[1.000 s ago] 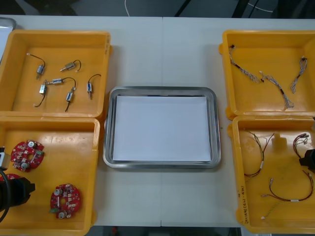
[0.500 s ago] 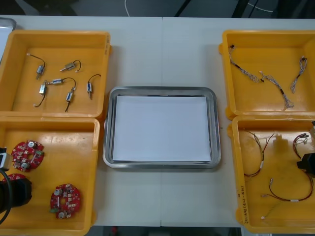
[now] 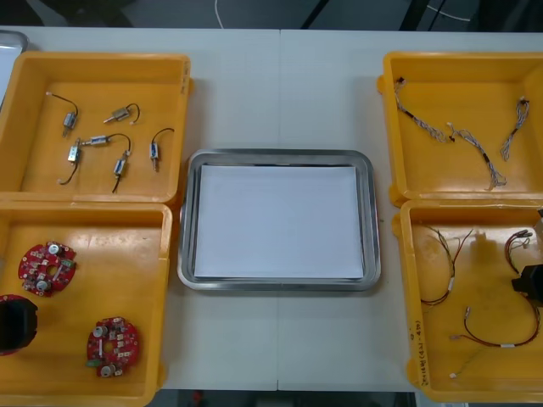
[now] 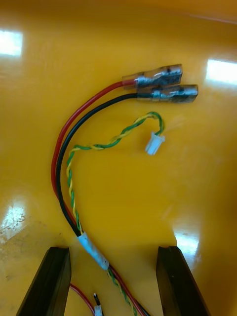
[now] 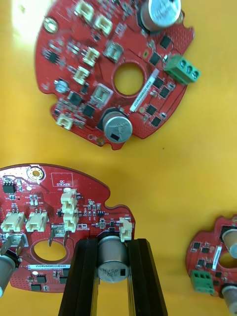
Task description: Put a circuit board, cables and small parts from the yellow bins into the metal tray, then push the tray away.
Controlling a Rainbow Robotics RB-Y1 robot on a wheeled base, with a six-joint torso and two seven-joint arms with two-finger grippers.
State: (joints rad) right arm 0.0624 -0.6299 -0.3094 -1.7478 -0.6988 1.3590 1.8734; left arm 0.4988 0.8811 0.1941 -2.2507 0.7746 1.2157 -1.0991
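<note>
The round red circuit board (image 5: 49,222) is being lifted from the near-left yellow bin (image 3: 136,254), at the near left corner of the counter (image 3: 280,85). The left pincer (image 5: 112,247) is clamped on a metal cylinder (image 5: 112,264) standing on that board. The right pincer (image 4: 113,254) stands open in the near-right yellow bin (image 3: 488,377), fingers straddling a red, black and yellow-green cable (image 4: 61,163). The metal tray (image 3: 280,158), white inside, sits mid-counter between the bins, holding nothing.

Left gripper (image 5: 112,245) grips a circuit board (image 5: 44,197); right gripper (image 4: 113,250) gapes
</note>
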